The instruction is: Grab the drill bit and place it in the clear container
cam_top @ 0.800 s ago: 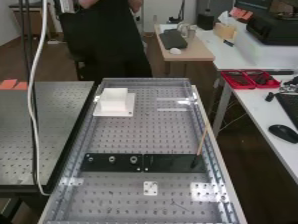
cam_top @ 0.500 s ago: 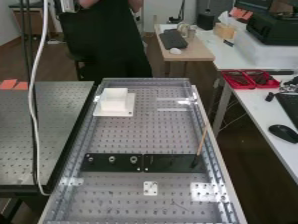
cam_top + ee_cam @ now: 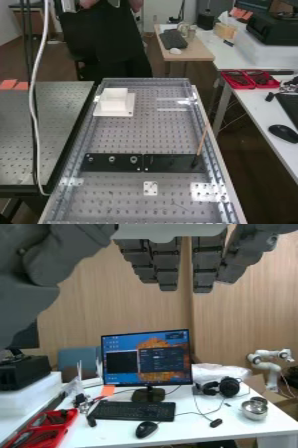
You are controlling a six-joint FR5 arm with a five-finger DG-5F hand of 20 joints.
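In the wrist view, the hand [image 3: 167, 266] has its fingers straight and apart, pointing toward a monitor [image 3: 121, 362] on a white desk [image 3: 199, 426]. In the high view, a thin dark upright piece [image 3: 172, 159], possibly the drill bit but too small to tell, stands on the right-hand black plate [image 3: 158, 164], across the nearer half of the table [image 3: 126, 137]. A wooden stick [image 3: 201, 141] leans toward the table's right edge. A see-through, bright-edged thing [image 3: 174, 109], perhaps the clear container, lies near the far right corner.
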